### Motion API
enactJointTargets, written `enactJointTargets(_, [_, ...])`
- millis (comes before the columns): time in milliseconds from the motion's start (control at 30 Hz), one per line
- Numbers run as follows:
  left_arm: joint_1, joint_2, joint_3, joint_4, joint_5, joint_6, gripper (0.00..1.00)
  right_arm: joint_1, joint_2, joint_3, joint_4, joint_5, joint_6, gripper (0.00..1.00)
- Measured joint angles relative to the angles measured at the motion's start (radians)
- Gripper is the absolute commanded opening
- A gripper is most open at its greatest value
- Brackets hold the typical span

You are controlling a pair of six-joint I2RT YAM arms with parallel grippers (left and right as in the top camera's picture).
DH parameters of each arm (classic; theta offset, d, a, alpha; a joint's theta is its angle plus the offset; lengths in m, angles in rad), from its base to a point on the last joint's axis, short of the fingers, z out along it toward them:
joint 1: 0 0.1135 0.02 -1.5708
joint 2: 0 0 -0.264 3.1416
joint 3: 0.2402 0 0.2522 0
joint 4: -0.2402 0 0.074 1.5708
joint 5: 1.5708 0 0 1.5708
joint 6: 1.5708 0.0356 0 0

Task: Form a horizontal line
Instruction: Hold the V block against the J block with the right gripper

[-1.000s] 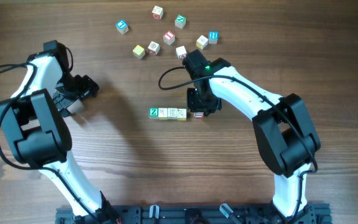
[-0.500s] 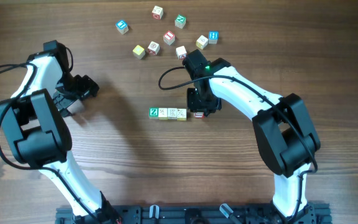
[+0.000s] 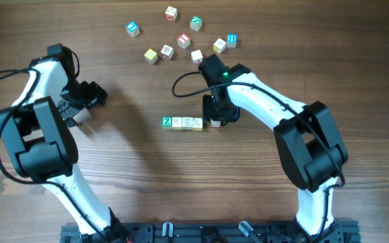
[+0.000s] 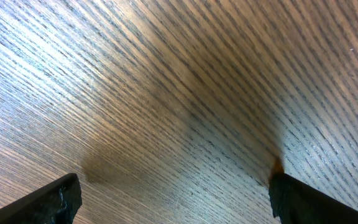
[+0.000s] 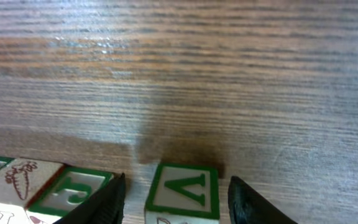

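Observation:
The horizontal line (image 3: 182,123) is a short row of tiny wooden cubes at mid-table, with a green Z cube (image 3: 167,121) at its left end. Just right of the row, across a small gap, stands a cube with a green V (image 5: 183,190). My right gripper (image 3: 216,120) is open around that cube, and its fingers (image 5: 247,202) stand clear of it on both sides. In the right wrist view the row's nearest cube (image 5: 70,190) lies just left of the left finger. My left gripper (image 3: 75,111) hovers open over bare wood at the left, with nothing between its fingers (image 4: 55,202).
Several loose cubes lie scattered at the back of the table, among them a blue one (image 3: 133,28), a red one (image 3: 184,40), a teal one (image 3: 196,23) and a yellow one (image 3: 151,55). The nearest, a white cube (image 3: 196,57), sits just behind my right arm's wrist.
My right gripper's jaws have spread apart and let go of the V cube, which stays on the table right of the row. The left arm has not moved.

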Motion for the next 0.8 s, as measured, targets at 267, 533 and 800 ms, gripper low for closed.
enactJointTargets(267, [0.0,0.0,0.0,0.0,0.0,0.0,1.0,-0.01,0.0,-0.002,0.085,0.0,0.0,0.57])
enactJointTargets(533, [0.0,0.0,0.0,0.0,0.0,0.0,1.0,-0.032,0.0,-0.002,0.116,0.026,0.0,0.56])
enactJointTargets(800, [0.0,0.0,0.0,0.0,0.0,0.0,1.0,-0.032,0.0,-0.002,0.116,0.065,0.014,0.56])
